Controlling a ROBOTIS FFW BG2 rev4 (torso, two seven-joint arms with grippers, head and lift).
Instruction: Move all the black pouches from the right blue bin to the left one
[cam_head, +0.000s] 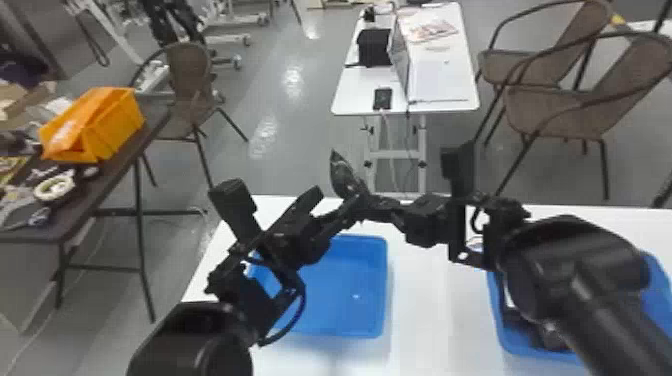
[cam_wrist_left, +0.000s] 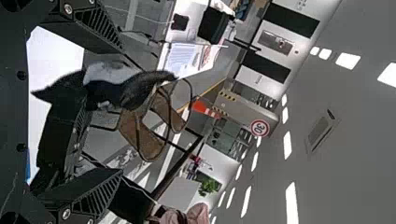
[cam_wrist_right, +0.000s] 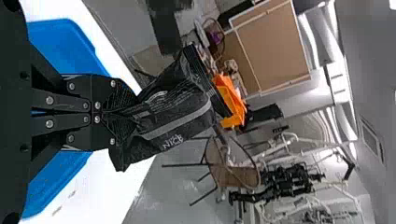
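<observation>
My right gripper (cam_head: 369, 204) is above the table, near the far right corner of the left blue bin (cam_head: 345, 287), shut on a black pouch (cam_head: 345, 175) that sticks up from it. In the right wrist view the shut right gripper (cam_wrist_right: 116, 112) pinches one end of the crumpled black pouch (cam_wrist_right: 175, 112). Over the left bin is my left gripper (cam_head: 327, 212), close beside the right one. In the left wrist view the left gripper (cam_wrist_left: 120, 109) stands open, with the pouch (cam_wrist_left: 140, 91) between and beyond its spread fingers. Dark pouches (cam_head: 525, 327) lie in the right blue bin (cam_head: 507, 345), partly behind the right arm.
Both bins stand on a white table (cam_head: 435, 310), with a gap between them. A dark side table at the left holds an orange box (cam_head: 107, 125). Beyond are another white table (cam_head: 345, 102) and several brown chairs (cam_head: 590, 110).
</observation>
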